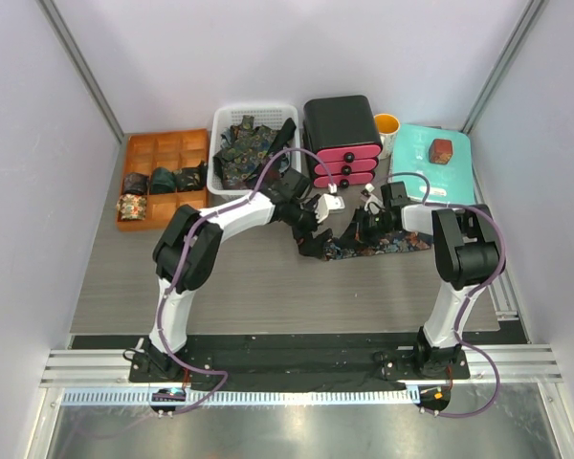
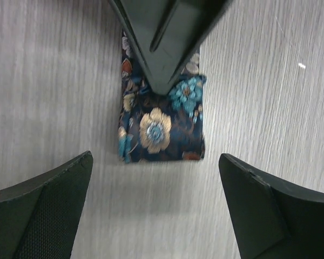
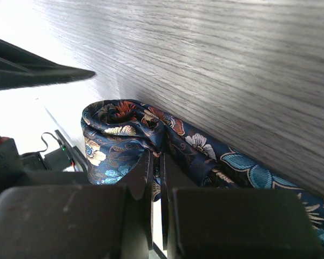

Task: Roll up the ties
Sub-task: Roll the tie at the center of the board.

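As top cam shows, tie (image 1: 387,245) lies on table (image 1: 230,287), centre-right. L wrist: L gripper (image 2: 155,157) spread open above tie's end, not touching. R wrist: R gripper (image 3: 156,181) pinched on started curl; wind tight, keep edges aligned.

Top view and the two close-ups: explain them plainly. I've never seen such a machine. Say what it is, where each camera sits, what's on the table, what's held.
A left arm and a right arm are bolted to a table, each ending in a two-finger gripper. The top view looks down from above and behind them; each close-up comes from a camera on one wrist. A floral tie lies on the table. The right gripper is shut on its part-rolled end; the left gripper hangs open over it. At the back: an orange tray with rolled ties, a white basket of loose ties, drawers, a cup and a box.
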You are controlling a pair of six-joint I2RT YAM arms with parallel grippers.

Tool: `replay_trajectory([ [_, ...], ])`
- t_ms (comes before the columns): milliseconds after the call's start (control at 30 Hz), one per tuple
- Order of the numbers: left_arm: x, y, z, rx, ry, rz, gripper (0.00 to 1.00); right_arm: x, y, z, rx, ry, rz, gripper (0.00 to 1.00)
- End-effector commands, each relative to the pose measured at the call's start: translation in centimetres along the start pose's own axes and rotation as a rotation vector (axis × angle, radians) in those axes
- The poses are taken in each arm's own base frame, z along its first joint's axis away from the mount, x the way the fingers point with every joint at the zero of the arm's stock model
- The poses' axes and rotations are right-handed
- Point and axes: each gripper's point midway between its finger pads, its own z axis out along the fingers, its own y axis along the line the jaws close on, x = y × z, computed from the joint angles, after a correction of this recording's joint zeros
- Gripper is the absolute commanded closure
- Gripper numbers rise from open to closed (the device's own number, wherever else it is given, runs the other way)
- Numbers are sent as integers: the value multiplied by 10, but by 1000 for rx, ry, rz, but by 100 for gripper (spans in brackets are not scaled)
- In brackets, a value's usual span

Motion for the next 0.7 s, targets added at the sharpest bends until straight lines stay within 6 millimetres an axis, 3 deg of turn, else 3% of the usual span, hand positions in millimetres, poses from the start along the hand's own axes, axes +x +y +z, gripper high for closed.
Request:
replay_trajectory([
  [0, -13, 4, 8, -58, -43, -30, 3, 18, -53, 16, 250, -27, 47, 99],
  [133, 2, 3, 19, -57, 4, -54, 12, 21, -45, 27, 227, -53, 90, 99],
  [267, 14, 1, 21, -67, 40, -23, 26, 27, -25, 42, 184, -69, 91, 99],
  [333, 27, -2, 20, -69, 89, -8, 42, 25, -20, 46, 162, -94, 96, 99],
  [367, 32, -4, 19, -63, 109, 1, 54, 26, -18, 47, 155, -99, 128, 98],
  [500, 53, -10, 10, -43, 200, 60, 66, 22, -12, 43, 139, -110, 116, 98],
  [533, 57, -11, 9, -45, 213, 70, 67, 22, -8, 42, 130, -107, 110, 96],
  [567, 63, -14, 7, -37, 232, 81, 69, 22, -6, 41, 122, -99, 100, 86],
  [667, 74, -13, 4, -40, 284, 109, 72, 19, 8, 34, 89, -66, 81, 69],
])
